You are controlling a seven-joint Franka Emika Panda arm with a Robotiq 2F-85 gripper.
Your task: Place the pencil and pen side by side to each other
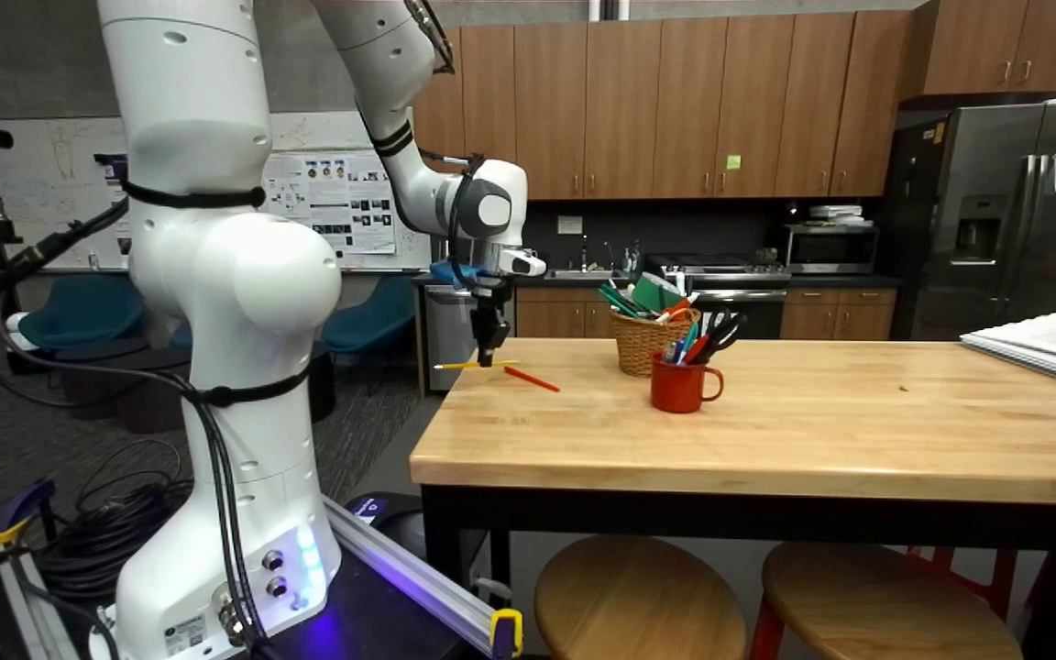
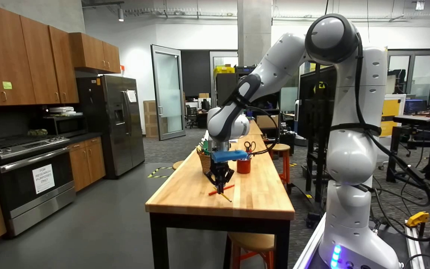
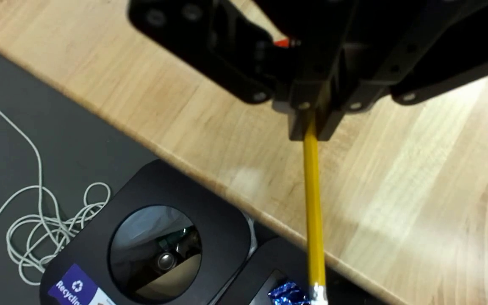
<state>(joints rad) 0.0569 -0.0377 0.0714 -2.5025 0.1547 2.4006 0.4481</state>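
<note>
My gripper (image 3: 310, 136) is shut on the yellow pencil (image 3: 313, 203), which runs down the wrist view with its metal eraser end past the table edge. In both exterior views the gripper (image 1: 486, 359) (image 2: 220, 190) points down near the table's end, with the pencil (image 1: 455, 366) (image 2: 227, 198) between its fingertips. I cannot tell whether the pencil touches the tabletop. The red pen (image 1: 533, 379) lies on the table beside the gripper, at an angle to the pencil. It also shows in an exterior view (image 2: 229, 187), partly behind the gripper; in the wrist view only a red bit (image 3: 282, 43) shows.
A wicker basket (image 1: 636, 345) of green and white items and a red mug (image 1: 677, 389) with scissors and pens stand farther along the wooden table (image 1: 794, 431). A notebook (image 1: 1055, 344) lies at its far end. Dark bins (image 3: 223, 212) stand below the table edge.
</note>
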